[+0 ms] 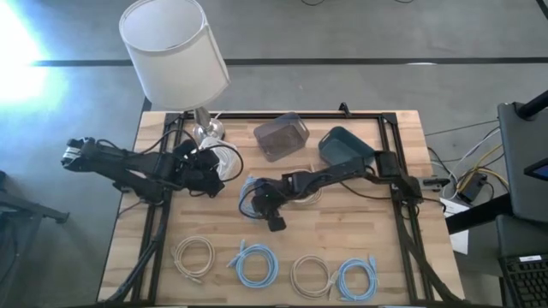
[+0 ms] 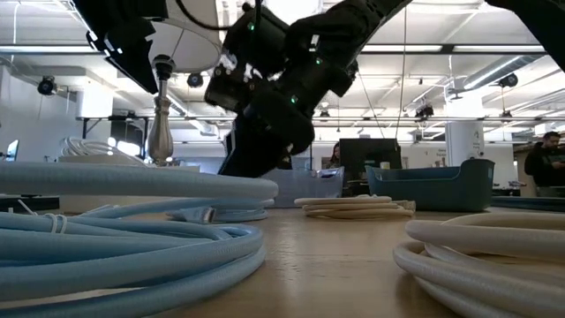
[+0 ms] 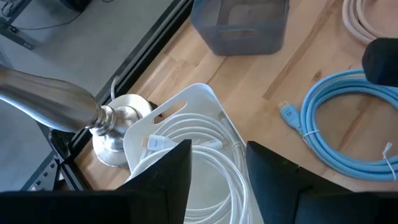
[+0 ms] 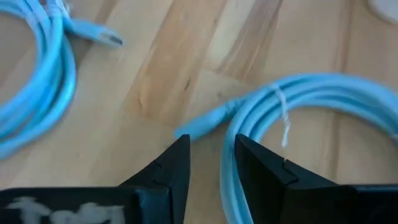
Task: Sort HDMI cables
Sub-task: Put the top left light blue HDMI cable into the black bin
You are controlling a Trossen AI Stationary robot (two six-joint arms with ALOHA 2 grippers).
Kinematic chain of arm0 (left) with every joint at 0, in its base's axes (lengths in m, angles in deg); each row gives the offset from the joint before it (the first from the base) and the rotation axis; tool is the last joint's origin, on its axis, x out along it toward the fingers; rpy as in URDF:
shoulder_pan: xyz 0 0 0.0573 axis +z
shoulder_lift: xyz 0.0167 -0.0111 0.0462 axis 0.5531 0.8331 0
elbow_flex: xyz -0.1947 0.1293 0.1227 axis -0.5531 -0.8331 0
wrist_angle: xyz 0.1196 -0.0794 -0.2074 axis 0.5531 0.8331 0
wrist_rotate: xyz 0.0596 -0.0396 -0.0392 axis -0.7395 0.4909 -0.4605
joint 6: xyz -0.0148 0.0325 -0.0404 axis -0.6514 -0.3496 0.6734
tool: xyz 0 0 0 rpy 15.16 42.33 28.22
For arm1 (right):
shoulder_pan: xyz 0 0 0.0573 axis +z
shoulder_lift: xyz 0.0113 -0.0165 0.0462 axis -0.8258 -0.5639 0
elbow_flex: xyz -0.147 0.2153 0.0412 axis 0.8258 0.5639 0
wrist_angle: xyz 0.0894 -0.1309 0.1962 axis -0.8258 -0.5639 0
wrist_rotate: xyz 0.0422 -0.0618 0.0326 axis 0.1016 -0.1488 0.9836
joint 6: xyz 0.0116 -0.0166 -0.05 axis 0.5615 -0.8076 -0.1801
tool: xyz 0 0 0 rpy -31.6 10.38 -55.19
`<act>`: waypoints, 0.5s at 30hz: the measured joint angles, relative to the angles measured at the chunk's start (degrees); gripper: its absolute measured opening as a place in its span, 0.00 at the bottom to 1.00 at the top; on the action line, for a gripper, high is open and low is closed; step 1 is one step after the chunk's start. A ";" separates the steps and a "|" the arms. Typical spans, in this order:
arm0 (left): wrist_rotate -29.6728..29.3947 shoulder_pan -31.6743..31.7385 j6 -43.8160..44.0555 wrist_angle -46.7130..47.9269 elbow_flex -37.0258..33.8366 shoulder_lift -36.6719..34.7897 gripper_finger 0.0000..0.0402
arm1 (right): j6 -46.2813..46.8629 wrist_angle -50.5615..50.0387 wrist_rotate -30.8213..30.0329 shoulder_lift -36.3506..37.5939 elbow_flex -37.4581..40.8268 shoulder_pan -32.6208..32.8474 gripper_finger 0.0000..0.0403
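The right gripper (image 4: 205, 163) is down at the table over a light blue cable coil (image 4: 305, 118). Its fingers (image 4: 168, 168) stand partly apart, and the coil's near strand runs into the gap between them — whether they are actually pinching it, I cannot tell. A second light blue coil (image 4: 37, 74) lies just beyond the fingertips, off to one side.

The left gripper (image 3: 217, 180) hovers over a white tray (image 3: 205, 102) holding a white cable coil (image 3: 211, 143), fingers open with nothing between them — the strands lie directly beneath the gap. The lamp base (image 3: 115, 127) sits just beside that tray.
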 joint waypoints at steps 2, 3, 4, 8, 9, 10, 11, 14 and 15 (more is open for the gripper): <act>-0.02 0.00 0.02 0.00 0.00 0.00 0.39 | -0.55 -0.25 -1.17 0.28 -0.27 0.05 0.31; -0.02 0.00 0.02 -0.02 0.00 -0.01 0.39 | -0.88 -0.52 -1.36 0.25 -0.28 0.03 0.32; -0.02 0.00 0.02 -0.04 0.01 0.00 0.39 | -1.07 -0.61 -1.35 -0.03 -0.27 0.00 0.33; -0.02 0.00 0.02 -0.04 0.00 -0.02 0.39 | -1.31 -1.52 -1.35 -1.49 0.00 -0.05 0.39; -0.02 0.00 0.02 -0.04 0.01 -0.02 0.39 | -1.29 -1.39 -1.34 -1.69 0.00 -0.03 0.40; -0.02 0.00 0.03 -0.04 0.01 -0.02 0.39 | -1.40 -1.27 -1.45 -2.03 -0.01 -0.02 0.41; -0.02 0.00 0.04 -0.04 0.00 -0.02 0.39 | -1.52 -0.91 -2.11 -2.53 -0.09 -0.02 0.42; -0.02 0.00 0.04 -0.04 0.00 -0.02 0.39 | -1.93 -0.42 -5.02 -3.25 -0.22 0.09 0.43; -0.02 0.00 0.04 -0.06 0.02 -0.02 0.39 | -1.93 -0.46 -5.04 -3.27 -0.22 0.11 0.43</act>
